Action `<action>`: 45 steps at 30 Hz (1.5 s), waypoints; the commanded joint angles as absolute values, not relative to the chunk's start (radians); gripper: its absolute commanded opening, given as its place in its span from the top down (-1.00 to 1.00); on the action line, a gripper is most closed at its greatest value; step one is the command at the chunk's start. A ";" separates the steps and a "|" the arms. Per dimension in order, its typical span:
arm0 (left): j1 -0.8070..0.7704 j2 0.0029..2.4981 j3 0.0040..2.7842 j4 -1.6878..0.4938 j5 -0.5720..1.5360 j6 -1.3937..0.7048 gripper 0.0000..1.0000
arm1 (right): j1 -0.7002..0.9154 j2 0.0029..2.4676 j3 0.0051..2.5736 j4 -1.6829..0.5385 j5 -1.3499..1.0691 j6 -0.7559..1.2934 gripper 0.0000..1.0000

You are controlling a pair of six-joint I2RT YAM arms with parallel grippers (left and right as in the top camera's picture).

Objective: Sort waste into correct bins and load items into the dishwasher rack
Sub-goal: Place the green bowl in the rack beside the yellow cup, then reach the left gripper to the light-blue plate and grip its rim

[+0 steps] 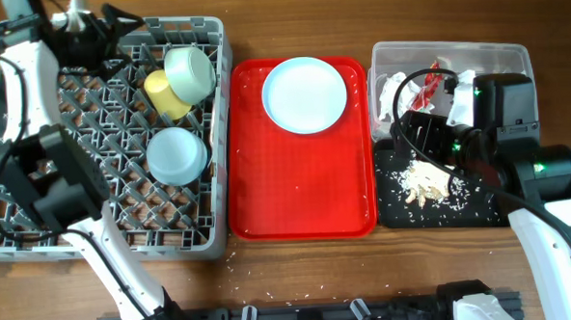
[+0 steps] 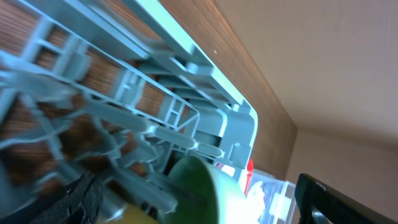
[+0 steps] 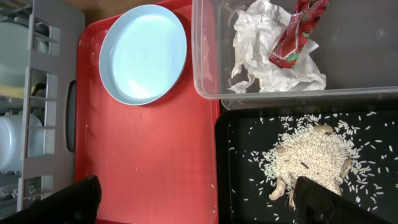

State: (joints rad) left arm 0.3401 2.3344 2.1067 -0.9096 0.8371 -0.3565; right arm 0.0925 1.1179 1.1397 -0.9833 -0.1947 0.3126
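From overhead, the left gripper (image 1: 92, 38) was moving above the far edge of the dishwasher rack (image 1: 219, 134), just beyond the yellow cup (image 1: 162, 93) and the two bowls (image 1: 190, 70), all lodged among the pegs. The right gripper (image 1: 415, 140) hung above the black tray (image 1: 481, 209), with the food scraps (image 1: 426, 178) just beside its fingers. No fork or chopstick could be made out.

The left wrist view was blurred. Dark fingers (image 2: 336, 199) showed at both lower corners, well apart, so the left gripper (image 2: 205, 208) looked spread wide and empty. The rack's lattice (image 2: 155, 93) lay right ahead and the cup's rim (image 2: 199, 183) between and beyond the fingers.

In the right wrist view the right gripper (image 3: 199, 205) was wide open and held nothing. The scraps (image 3: 308, 158) were heaped ahead of one finger (image 3: 329, 202), and the napkin (image 3: 261, 43) and snack wrapper (image 3: 298, 31) lay beyond in the clear tub (image 3: 205, 62). The plate (image 3: 144, 55) lay far ahead of the other finger on the red tray (image 3: 149, 162).

Only the plate seemed unsorted. Lying flat, it offers little rim to pinch and could slide or drop. A low sweep might scatter grains, and the left fingers could snag on pegs when lifting.
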 commanded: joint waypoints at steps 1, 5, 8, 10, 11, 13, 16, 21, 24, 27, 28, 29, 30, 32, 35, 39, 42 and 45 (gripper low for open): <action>0.373 2.196 2.101 -0.909 0.832 -0.344 -0.99 | 0.090 1.107 1.144 -0.981 -0.205 0.315 -0.99; 0.326 2.049 2.101 -1.059 0.771 -0.355 -0.99 | 0.090 1.107 1.144 -0.981 -0.205 0.316 -0.99; 0.227 2.035 2.101 -1.195 0.874 -0.343 -0.67 | 0.090 1.107 1.144 -0.981 -0.205 0.315 -1.00; 0.110 2.037 2.101 -1.236 0.802 -0.344 0.59 | 0.090 1.107 1.144 -0.981 -0.205 0.315 -0.99; 0.062 2.037 2.101 -1.237 0.769 -0.344 0.92 | 0.090 1.107 1.144 -0.980 -0.205 0.315 -1.00; -0.089 2.038 2.101 -1.228 0.696 -0.344 0.92 | 0.090 1.107 1.144 -0.981 -0.205 0.315 -1.00; -0.339 2.065 2.094 -1.155 0.397 -0.421 0.92 | 0.090 1.107 1.144 -0.981 -0.205 0.316 -0.99; -0.649 2.226 2.093 -1.060 0.068 -0.550 0.92 | 0.090 1.107 1.144 -0.981 -0.205 0.316 -1.00; -0.698 2.343 2.093 -1.033 0.024 -0.593 0.92 | 0.090 1.107 1.144 -0.981 -0.205 0.315 -0.99; -0.681 2.408 2.094 -1.039 0.024 -0.592 0.92 | 0.090 1.107 1.144 -0.981 -0.205 0.315 -1.00; -0.669 2.418 2.093 -1.044 0.024 -0.592 0.92 | 0.090 1.107 1.144 -0.981 -0.205 0.315 -0.99; -0.651 2.421 2.093 -1.055 0.024 -0.592 0.92 | 0.090 1.107 1.144 -0.981 -0.205 0.315 -0.99; -0.643 2.421 2.093 -1.063 0.025 -0.592 0.92 | 0.090 1.107 1.144 -0.981 -0.205 0.315 -1.00; -0.633 2.421 2.088 -1.087 0.024 -0.592 0.92 | 0.090 1.107 1.144 -0.981 -0.205 0.315 -0.99; -0.640 2.422 2.033 -1.091 0.024 -0.592 0.92 | 0.090 1.107 1.144 -0.981 -0.205 0.315 -0.99; -0.659 2.422 1.997 -1.227 0.040 -0.591 0.92 | 0.090 1.107 1.144 -0.981 -0.205 0.315 -1.00; -0.673 2.422 1.997 -1.380 0.049 -0.551 0.92 | 0.090 1.107 1.144 -0.981 -0.205 0.315 -0.99; -0.684 2.422 1.997 -1.455 0.055 -0.523 0.92 | 0.090 1.107 1.144 -0.981 -0.205 0.315 -1.00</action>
